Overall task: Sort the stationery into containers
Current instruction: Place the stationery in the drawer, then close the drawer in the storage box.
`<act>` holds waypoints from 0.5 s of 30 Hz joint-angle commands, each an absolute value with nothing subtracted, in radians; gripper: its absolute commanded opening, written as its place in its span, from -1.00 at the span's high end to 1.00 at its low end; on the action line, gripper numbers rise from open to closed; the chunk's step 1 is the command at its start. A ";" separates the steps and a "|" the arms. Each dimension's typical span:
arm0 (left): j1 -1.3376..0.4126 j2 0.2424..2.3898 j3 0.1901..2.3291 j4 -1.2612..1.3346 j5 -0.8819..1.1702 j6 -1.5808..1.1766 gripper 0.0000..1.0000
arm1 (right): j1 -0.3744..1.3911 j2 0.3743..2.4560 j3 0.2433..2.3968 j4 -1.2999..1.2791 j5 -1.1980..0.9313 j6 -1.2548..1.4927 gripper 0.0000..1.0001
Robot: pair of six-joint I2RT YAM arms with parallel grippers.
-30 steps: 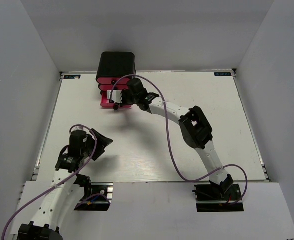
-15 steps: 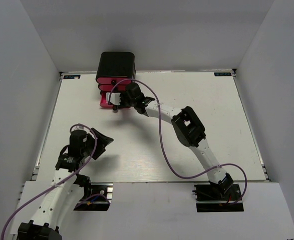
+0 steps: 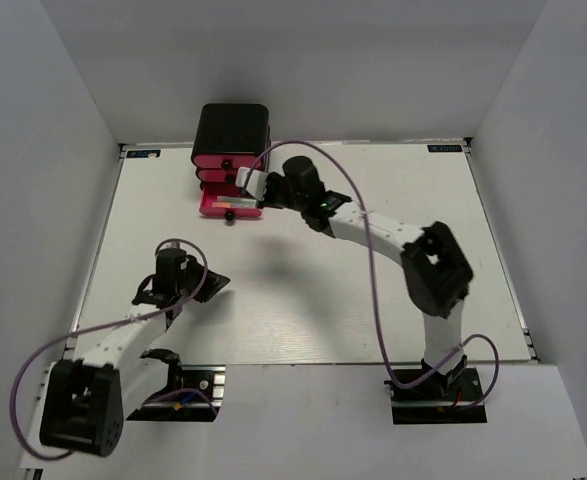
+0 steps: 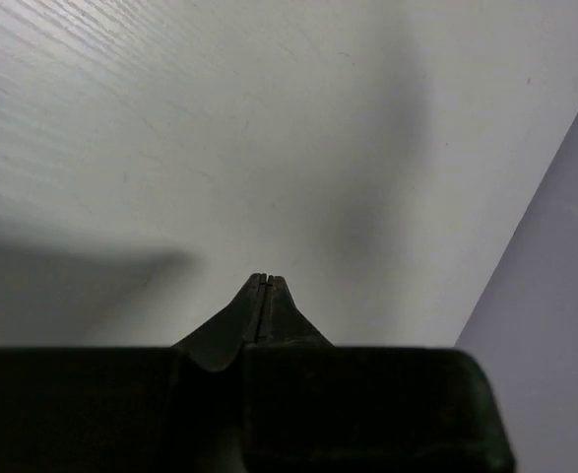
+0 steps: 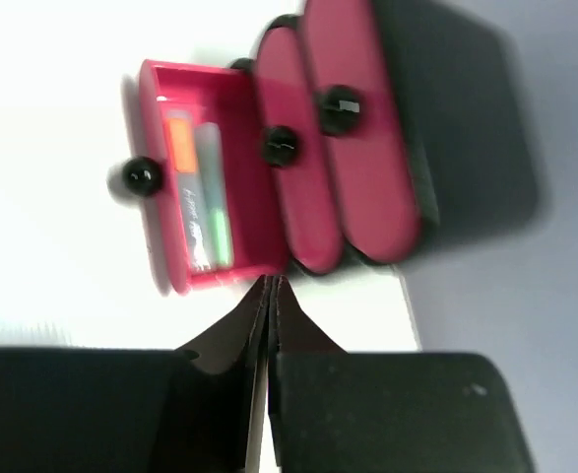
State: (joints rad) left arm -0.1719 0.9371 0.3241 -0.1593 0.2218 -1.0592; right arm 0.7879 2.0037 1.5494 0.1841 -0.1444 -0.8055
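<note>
Beyond the right gripper (image 5: 269,284), two markers (image 5: 215,202) lie inside the open drawer (image 5: 231,277)

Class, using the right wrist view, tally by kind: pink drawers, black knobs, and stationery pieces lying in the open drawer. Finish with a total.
Pink drawers: 3
Black knobs: 3
Stationery pieces: 2
Total: 8

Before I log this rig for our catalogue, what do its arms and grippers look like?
The left arm and right arm are white shells with black joint housings; a purple cable loops along each. The left gripper and right gripper have dark, tapering fingers.
</note>
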 commanded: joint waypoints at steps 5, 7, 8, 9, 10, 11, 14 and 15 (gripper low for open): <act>-0.158 1.299 0.460 0.149 0.223 -1.126 0.94 | 0.706 1.645 1.223 0.169 -0.201 -0.647 1.00; -0.158 1.406 0.533 0.149 0.209 -1.135 0.94 | 0.680 1.603 1.174 0.160 -0.204 -0.631 1.00; -0.158 1.437 0.555 0.149 0.192 -1.135 0.91 | 0.673 1.542 1.101 0.158 -0.206 -0.620 1.00; -0.158 1.465 0.575 0.138 0.180 -1.144 0.91 | 0.655 1.520 1.079 0.156 -0.204 -0.612 1.00; -0.158 1.491 0.616 0.138 0.166 -1.156 0.91 | 0.653 1.505 1.060 0.156 -0.206 -0.611 1.00; -0.158 1.541 0.638 0.124 0.134 -1.166 0.91 | 0.646 1.458 1.004 0.152 -0.207 -0.606 1.00; -0.158 1.614 0.716 0.081 0.095 -1.209 0.91 | 0.618 1.404 0.951 0.140 -0.216 -0.594 1.00; -0.158 1.655 0.744 0.081 0.084 -1.221 0.91 | 0.603 1.372 0.925 0.138 -0.221 -0.589 1.00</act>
State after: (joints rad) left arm -0.1646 1.6077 0.6804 0.0902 0.1490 -1.1725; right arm 0.6254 1.4467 0.9550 0.1295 -0.1947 -0.6292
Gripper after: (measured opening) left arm 0.068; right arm 0.012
